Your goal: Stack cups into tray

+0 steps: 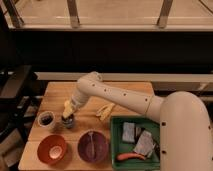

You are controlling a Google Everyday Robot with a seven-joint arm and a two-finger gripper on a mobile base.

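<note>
Two small cups stand on the left of the wooden table [125,95]. One cup with a pale rim and dark inside [46,119] stands alone. To its right a smaller dark bluish cup [69,122] stands directly under my gripper [67,116], which reaches down onto its rim. The green tray [114,136] lies at the front right, well apart from both cups.
An orange bowl [52,149] and a purple bowl [93,146] with a utensil in it sit at the front edge. A yellow item [105,111] lies mid-table. The tray holds grey packets [144,142] and an orange-red item [131,156]. A black chair [15,90] stands to the left.
</note>
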